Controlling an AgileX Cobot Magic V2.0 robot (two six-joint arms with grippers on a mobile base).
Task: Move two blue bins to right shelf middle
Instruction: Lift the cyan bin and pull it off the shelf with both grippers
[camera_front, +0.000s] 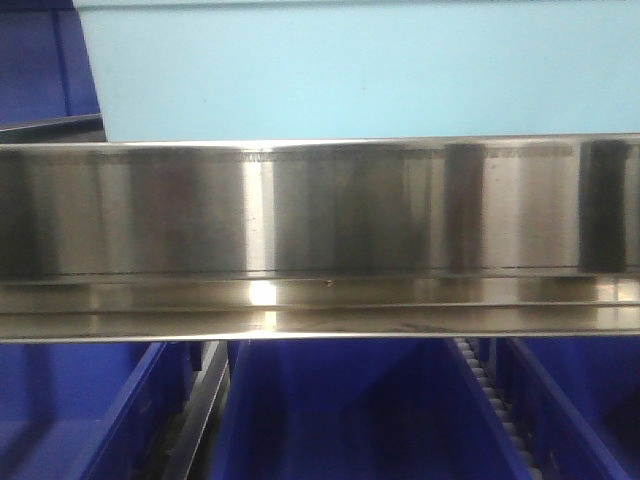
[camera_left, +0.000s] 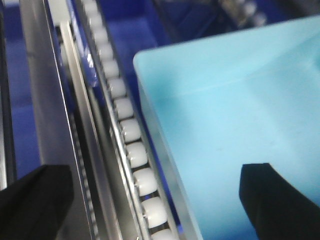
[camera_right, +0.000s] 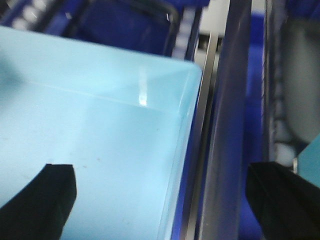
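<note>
A pale blue bin (camera_front: 350, 70) sits above the wide brushed-steel front rail (camera_front: 320, 210) of the right shelf middle. In the left wrist view, my left gripper (camera_left: 155, 205) is open. One dark finger (camera_left: 275, 200) is over the inside of the bin (camera_left: 235, 115). The other finger (camera_left: 35, 200) is outside its left wall, over the steel frame. My right gripper (camera_right: 162, 202) is open too and straddles the right wall of the bin (camera_right: 90, 125). Its fingers (camera_right: 40, 200) stand far apart, and neither gripper presses on the wall.
Dark blue bins (camera_front: 340, 410) stand on the tier below the rail, with more at the left (camera_front: 80, 410) and right (camera_front: 590, 400). A track of white rollers (camera_left: 130, 130) runs along the pale bin's left side. Steel rails (camera_right: 220, 150) flank its right side.
</note>
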